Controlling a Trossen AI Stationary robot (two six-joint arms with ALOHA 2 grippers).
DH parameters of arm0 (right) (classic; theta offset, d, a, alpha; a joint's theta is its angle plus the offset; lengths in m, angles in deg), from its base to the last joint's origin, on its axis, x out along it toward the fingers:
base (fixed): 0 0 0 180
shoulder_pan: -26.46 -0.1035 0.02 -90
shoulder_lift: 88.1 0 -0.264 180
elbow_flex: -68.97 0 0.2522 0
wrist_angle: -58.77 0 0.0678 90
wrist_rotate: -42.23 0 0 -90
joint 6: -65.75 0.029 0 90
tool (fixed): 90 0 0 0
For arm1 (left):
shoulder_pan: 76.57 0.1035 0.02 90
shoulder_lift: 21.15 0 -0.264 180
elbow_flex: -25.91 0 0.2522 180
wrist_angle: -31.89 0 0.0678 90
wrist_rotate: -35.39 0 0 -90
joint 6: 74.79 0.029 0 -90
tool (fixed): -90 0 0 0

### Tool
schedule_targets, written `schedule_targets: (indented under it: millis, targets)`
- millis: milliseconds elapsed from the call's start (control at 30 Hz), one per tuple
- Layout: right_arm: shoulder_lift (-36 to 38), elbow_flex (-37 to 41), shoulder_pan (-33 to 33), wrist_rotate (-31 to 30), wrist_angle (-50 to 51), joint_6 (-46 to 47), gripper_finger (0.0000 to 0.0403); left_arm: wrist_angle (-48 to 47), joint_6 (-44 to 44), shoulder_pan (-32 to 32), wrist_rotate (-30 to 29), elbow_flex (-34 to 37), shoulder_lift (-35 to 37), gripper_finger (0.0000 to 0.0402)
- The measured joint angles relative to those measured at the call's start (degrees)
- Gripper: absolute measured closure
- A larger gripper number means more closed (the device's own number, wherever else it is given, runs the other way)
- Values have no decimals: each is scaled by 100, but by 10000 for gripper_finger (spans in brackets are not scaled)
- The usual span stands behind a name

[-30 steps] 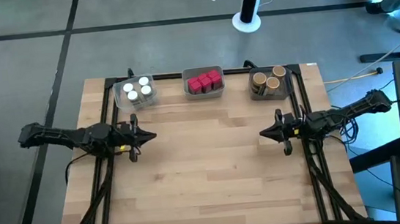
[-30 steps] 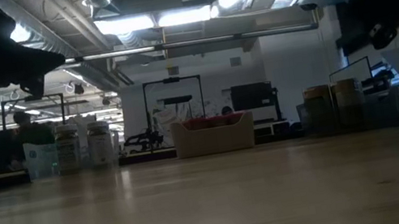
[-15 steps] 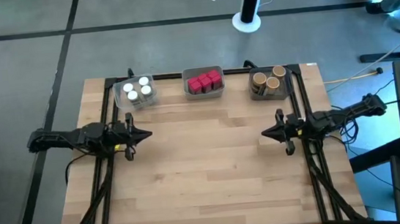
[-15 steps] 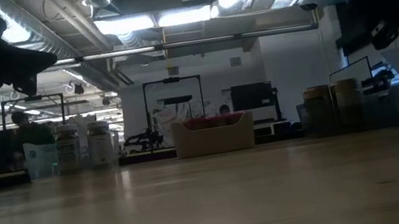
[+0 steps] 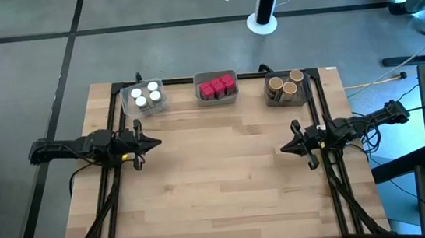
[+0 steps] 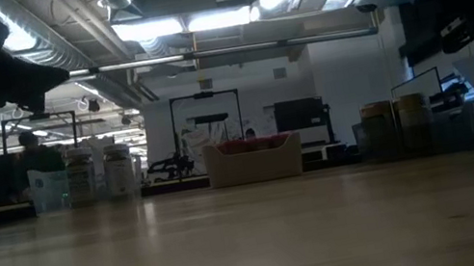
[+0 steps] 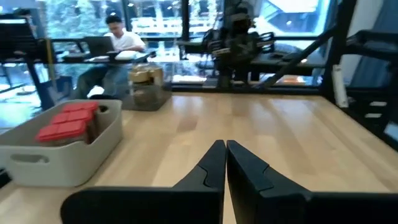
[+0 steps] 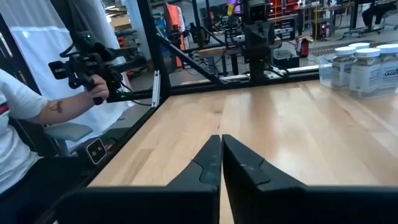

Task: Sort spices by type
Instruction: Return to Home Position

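Looking across the pale wooden table point(image 5: 219, 189), we see the left gripper point(image 5: 157, 144) and right gripper point(image 5: 283, 150) at its sides, fingers pressed together, a person point(image 7: 119, 40) seated beyond it.

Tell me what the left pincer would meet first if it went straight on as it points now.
The left pincer points across bare table; the way looks free. Far opposite is the right pincer, likely met first, though perhaps slightly off that line.

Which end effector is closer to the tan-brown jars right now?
Right. The right end effector sits just in front of the tan-brown jars; the left end effector is across the table, nearer the white-capped jars.
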Motion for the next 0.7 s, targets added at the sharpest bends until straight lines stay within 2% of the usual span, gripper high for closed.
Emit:
schedule_targets:
  millis: [333, 467, 700]
  targets:
    - [-2, 10, 0, -313, -25, -243, 387, 15, -5, 285, 51, 5, 1, 398]
    - [-4, 12, 0, -313, -23, -278, 386, 231, -61, 270, 284, 81, 1, 398]
    - [-4, 14, 0, -245, -20, -275, 386, 288, 24, 280, 282, 102, -31, 398]
